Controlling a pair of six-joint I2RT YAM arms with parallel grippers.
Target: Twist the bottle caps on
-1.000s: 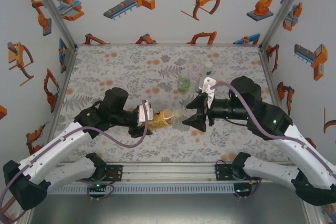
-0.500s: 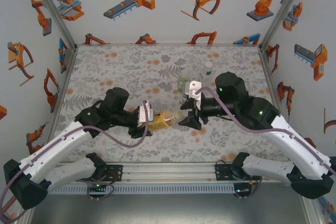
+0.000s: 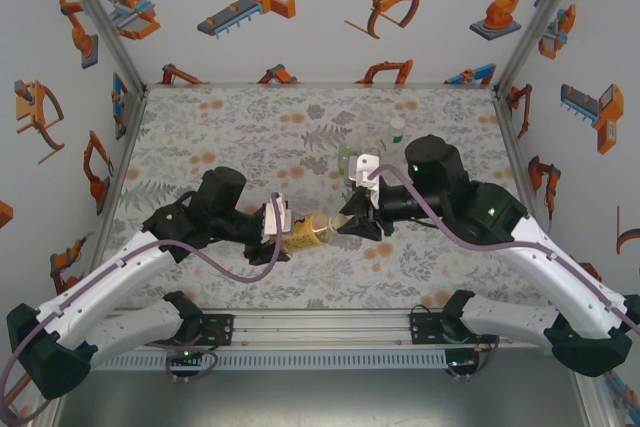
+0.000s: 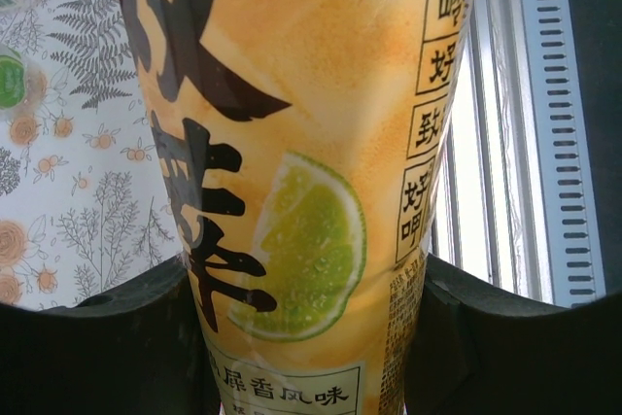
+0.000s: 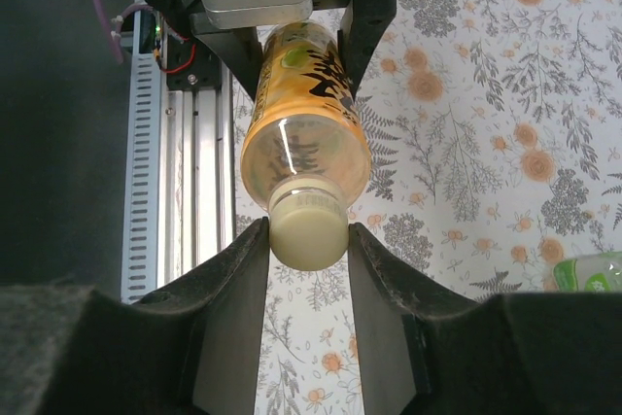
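We clamp the lime-slice (image 4: 309, 248), Chinese-lettered amber bottle (image 5: 303, 133) in our left gripper (image 3: 283, 228); our right gripper (image 5: 307, 240) pinches its pale cap (image 5: 309, 225).

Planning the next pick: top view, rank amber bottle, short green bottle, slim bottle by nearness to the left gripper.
1. Amber bottle, held in left gripper.
2. Short green bottle, behind, rightward.
3. Slim bottle, farthest back right.

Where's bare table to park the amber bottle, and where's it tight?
Free: far-left table between the left wall and the green-tinted bottle; also the near strip in front of the amber bottle. Crowded: centre-right, where the amber bottle, green-tinted bottle and slim bottle cluster.
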